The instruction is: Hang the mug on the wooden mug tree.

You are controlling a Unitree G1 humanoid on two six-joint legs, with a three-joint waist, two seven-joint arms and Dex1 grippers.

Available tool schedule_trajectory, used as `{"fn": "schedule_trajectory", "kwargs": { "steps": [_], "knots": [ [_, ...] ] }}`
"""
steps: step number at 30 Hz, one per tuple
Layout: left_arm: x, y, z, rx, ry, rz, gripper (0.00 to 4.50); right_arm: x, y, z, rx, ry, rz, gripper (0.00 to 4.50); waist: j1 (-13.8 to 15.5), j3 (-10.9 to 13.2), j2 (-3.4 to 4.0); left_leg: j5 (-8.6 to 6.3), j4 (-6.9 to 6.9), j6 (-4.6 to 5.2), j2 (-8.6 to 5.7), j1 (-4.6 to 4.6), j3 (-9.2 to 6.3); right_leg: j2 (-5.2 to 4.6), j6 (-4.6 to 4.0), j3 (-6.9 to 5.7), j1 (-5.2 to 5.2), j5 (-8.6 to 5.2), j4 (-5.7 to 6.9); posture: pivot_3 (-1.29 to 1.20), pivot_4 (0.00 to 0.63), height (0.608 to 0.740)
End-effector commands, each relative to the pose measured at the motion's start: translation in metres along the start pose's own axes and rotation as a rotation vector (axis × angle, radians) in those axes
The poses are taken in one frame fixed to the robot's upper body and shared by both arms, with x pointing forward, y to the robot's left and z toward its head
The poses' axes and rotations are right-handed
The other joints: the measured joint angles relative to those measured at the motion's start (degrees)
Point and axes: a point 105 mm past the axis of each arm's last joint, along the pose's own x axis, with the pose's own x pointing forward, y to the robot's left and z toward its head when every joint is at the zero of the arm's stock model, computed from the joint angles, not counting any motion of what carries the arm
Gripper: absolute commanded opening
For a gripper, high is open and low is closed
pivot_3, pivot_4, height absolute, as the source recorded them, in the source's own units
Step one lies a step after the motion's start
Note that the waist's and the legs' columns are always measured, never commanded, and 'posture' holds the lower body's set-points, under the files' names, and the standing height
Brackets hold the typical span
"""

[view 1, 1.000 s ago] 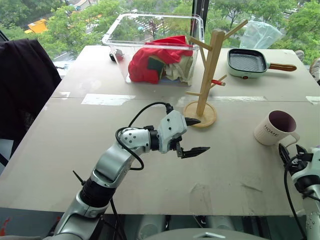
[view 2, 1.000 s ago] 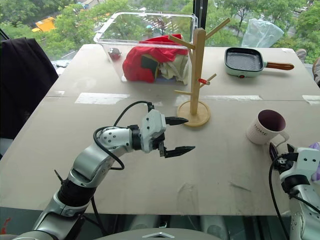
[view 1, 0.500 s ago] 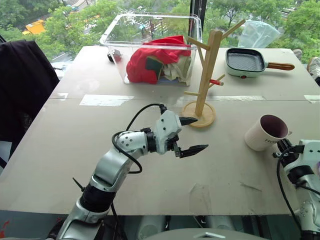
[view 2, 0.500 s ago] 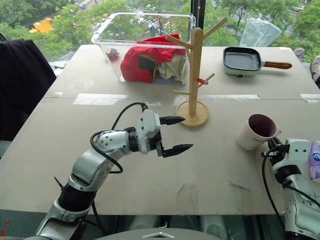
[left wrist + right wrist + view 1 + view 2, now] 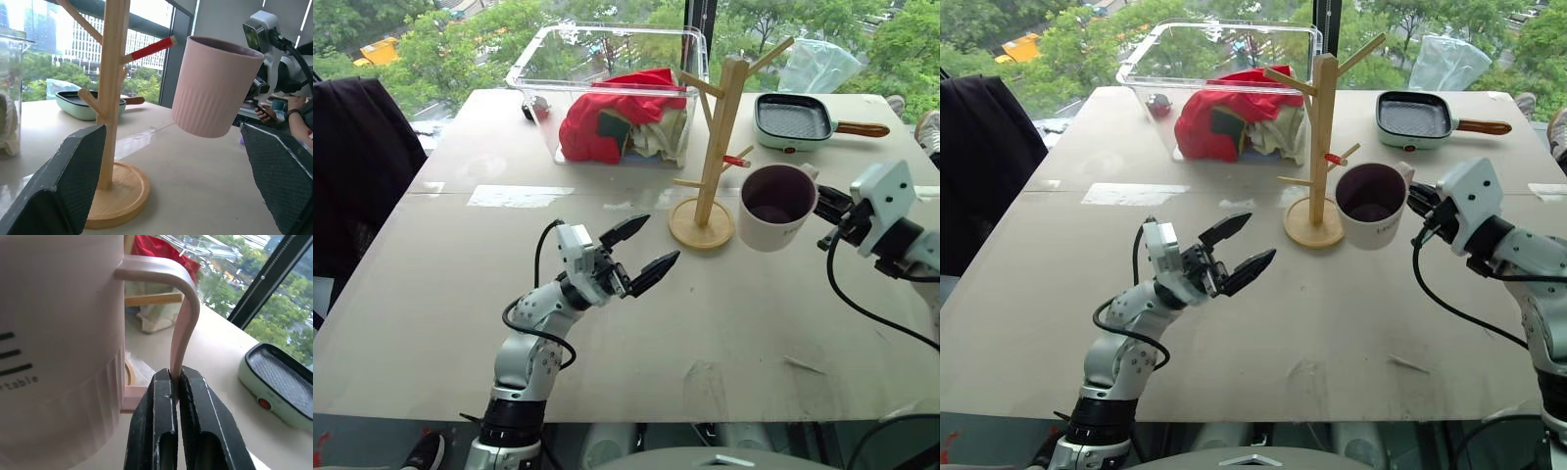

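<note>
Now the right gripper pinches the loop handle of the cream-white mug with the dark inside and holds it up in the air, just beside the tall light-wood mug tree with peg branches. The left gripper hangs over the table with its black fingers spread wide, holding nothing.

A wide, pale grey-beige table with a taped seam across it carries everything. The tall light-wood mug tree stands near its middle on a round flat base. Behind and left of the mug tree sits a clear plastic bin of red and pale cloth. Behind and right of it lies a mint-green square pan with a wooden handle.
</note>
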Motion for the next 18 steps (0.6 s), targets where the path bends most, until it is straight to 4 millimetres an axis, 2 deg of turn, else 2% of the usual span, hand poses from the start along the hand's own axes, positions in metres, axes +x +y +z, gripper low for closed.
{"fn": "schedule_trajectory", "kwargs": {
  "steps": [1, 5, 8, 18],
  "knots": [
    [-0.001, 0.002, 0.013, -0.006, -0.112, 0.024, 4.5, 0.006, 0.002, 0.028, -0.088, -0.001, 0.039, 0.05, 0.1, 0.0, 0.0, 0.0, 0.0, 0.0, 0.0, 0.0, 0.02, -0.03, 0.0, 0.01, -0.01, 0.0, 0.0, 0.0, 0.15, 0.74],
    [-0.002, 0.002, 0.01, 0.0, -0.125, 0.038, 4.5, 0.011, 0.009, 0.047, -0.071, -0.009, 0.082, 0.05, 0.2, 0.0, -0.02, 0.0, 0.0, 0.0, 0.0, 0.01, -0.01, -0.06, 0.0, -0.02, -0.01, 0.0, 0.0, 0.0, 0.15, 0.74],
    [-0.001, 0.001, 0.009, 0.004, -0.128, 0.04, 4.5, 0.015, 0.014, 0.053, -0.075, 0.009, 0.106, 0.05, 0.3, 0.0, -0.02, 0.0, 0.0, 0.0, 0.02, 0.0, -0.05, -0.04, -0.01, -0.07, -0.01, 0.0, 0.0, 0.0, 0.15, 0.74],
    [0.001, -0.004, 0.003, 0.018, -0.105, 0.018, 4.5, 0.028, 0.011, 0.049, -0.116, 0.075, 0.109, 0.05, 0.4, 0.0, -0.02, 0.0, 0.0, 0.0, 0.02, -0.01, -0.02, -0.06, -0.01, -0.06, -0.01, 0.0, 0.0, 0.0, 0.15, 0.74]
  ]
}}
